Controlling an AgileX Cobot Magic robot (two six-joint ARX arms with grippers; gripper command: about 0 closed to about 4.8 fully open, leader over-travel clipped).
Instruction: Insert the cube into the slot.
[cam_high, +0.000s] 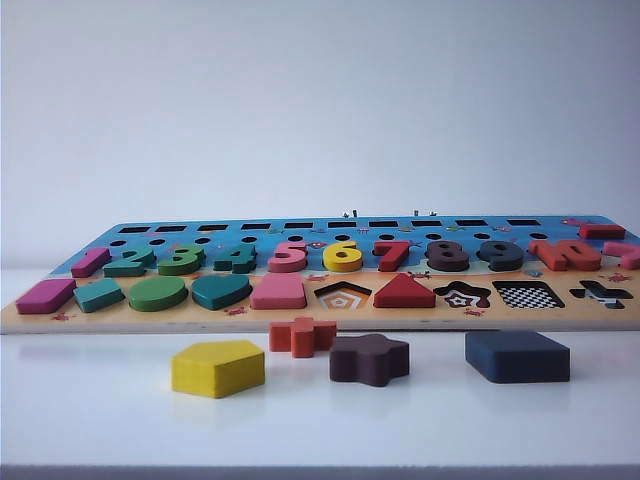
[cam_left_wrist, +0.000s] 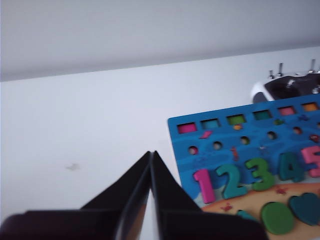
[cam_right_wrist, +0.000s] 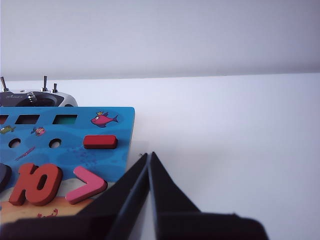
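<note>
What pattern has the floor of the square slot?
Black-and-white checks on the slot, clearest in the exterior view.

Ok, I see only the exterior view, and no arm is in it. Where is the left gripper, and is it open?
Observer: The left gripper is shut and empty, over bare table beside the puzzle board's end with the pink 1.
Operator: And the right gripper?
Observer: The right gripper is shut and empty too, beside the board's other end, near the red 10.
Operator: What are the small pins behind the board?
Observer: They are the sticks of a handheld controller that lies behind the board.
</note>
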